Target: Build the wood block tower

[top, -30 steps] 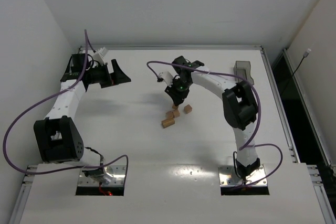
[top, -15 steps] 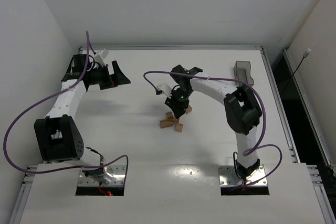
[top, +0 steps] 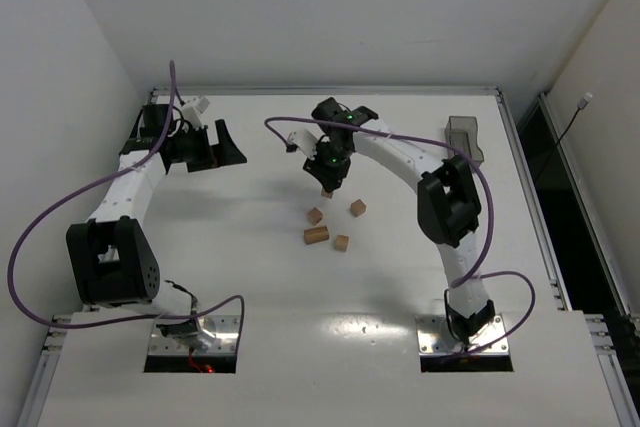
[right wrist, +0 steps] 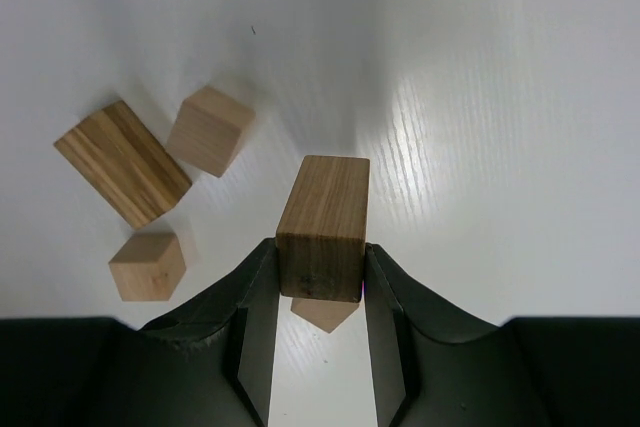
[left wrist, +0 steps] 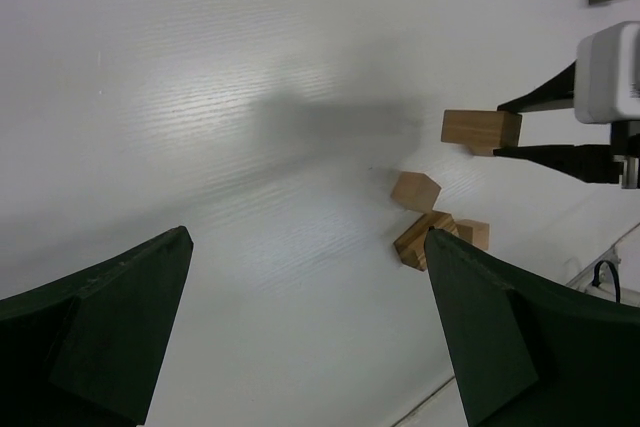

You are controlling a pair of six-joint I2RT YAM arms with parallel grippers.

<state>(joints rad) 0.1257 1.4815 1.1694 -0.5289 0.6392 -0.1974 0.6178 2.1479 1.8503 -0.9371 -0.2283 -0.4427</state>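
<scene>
Right gripper [top: 327, 183] is clamped on one wood block [right wrist: 323, 217]. It's an oblong piece with the grain running lengthwise, pinched at its near end between both fingers [right wrist: 254, 299], and the rest sticks out past the tips. The block is off the table [top: 250, 277]: in the left wrist view it hangs clear of the surface, with a soft shadow off to its left.

Four more pieces lie loose mid-table, just on the near side of the held one:
- long block [top: 317, 235], lying flat on its side
- left cube [top: 315, 215], just beyond the long block
- near cube [top: 342, 242], just beside the long block's right end
- right cube [top: 357, 207], a little apart from the other three

All four sit directly on the table, none on top of another, so there is no stack yet. In the right wrist view the corner of one cube pokes out below the held block (probably the right cube, not certain).

Left gripper [top: 215, 150] has its jaws spread wide with nothing between them. It hovers over the far-left part of the table, well apart from the blocks, and its camera looks across at them.

Dark bin [top: 462, 134] sits at the far right edge of the table, well apart from everything else. I cannot tell its contents.
</scene>
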